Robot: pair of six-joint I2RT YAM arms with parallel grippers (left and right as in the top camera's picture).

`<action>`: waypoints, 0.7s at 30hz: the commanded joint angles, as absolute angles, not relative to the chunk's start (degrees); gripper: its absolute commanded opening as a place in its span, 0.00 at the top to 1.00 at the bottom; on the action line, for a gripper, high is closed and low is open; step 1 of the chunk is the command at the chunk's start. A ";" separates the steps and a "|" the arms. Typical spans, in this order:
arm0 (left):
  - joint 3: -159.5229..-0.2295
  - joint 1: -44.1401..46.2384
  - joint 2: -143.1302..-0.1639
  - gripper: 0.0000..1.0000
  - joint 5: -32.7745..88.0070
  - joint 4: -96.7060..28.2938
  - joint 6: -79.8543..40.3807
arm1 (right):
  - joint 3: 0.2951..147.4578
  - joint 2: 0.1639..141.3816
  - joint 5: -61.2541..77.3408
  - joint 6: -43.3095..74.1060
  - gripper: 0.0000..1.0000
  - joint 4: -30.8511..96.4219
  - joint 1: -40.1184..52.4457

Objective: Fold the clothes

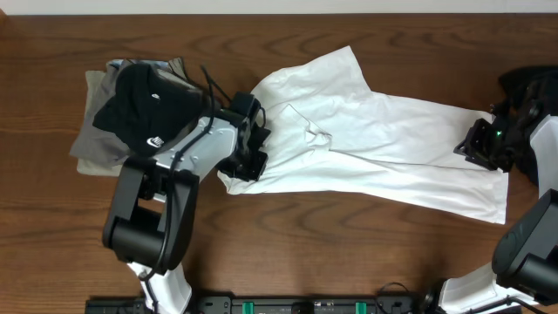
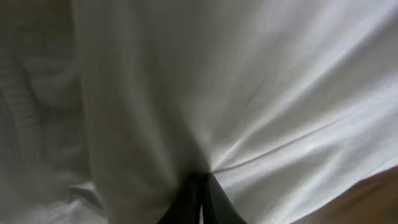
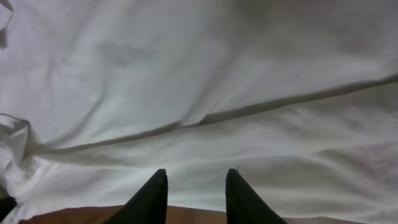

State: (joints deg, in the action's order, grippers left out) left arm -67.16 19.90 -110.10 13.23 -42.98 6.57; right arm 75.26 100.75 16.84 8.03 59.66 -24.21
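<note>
The clothes are mainly a large white T-shirt (image 1: 384, 148), lying flattened and creased from the table's middle to the right. My left gripper (image 1: 253, 150) is at the shirt's left end. In the left wrist view its jaws (image 2: 202, 177) are shut on a pinch of the white fabric (image 2: 280, 106), with folds fanning out from the tips. My right gripper (image 1: 478, 146) is at the shirt's right end. It (image 3: 196, 172) stands open, its dark fingers apart over the shirt's edge (image 3: 199, 112), with nothing pinched between them.
A stack of other clothes sits at the left: a black garment (image 1: 144, 100) on top of grey and khaki ones (image 1: 96, 144). The brown wooden table (image 1: 349, 235) shows around everything. The arm bases stand at the front edge.
</note>
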 commanded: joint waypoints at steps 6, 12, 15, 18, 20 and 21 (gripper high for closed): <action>-60.14 19.70 -113.62 0.94 8.08 -48.05 1.65 | 73.89 100.42 10.68 13.63 0.63 60.18 -27.59; -60.14 19.70 -112.27 0.94 8.08 -48.80 1.19 | 64.90 100.42 7.14 19.38 0.78 54.08 -34.04; -60.14 19.70 -111.18 0.94 8.08 -48.80 1.19 | 59.11 100.42 9.78 20.01 0.82 47.64 -36.73; -60.14 19.70 -109.69 0.94 8.10 -49.28 1.06 | 54.57 100.42 10.07 21.91 0.83 42.46 -38.00; -60.14 19.70 -108.75 0.94 8.08 -49.89 0.38 | 52.53 100.42 9.13 22.31 0.85 40.21 -38.57; -60.12 19.70 -108.16 0.94 8.08 -50.11 0.19 | 51.92 100.42 7.70 22.28 0.87 39.83 -38.92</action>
State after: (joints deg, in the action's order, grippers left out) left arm -62.87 19.94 -107.35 11.53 -49.04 1.34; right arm 54.35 100.20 9.52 20.03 40.88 -38.13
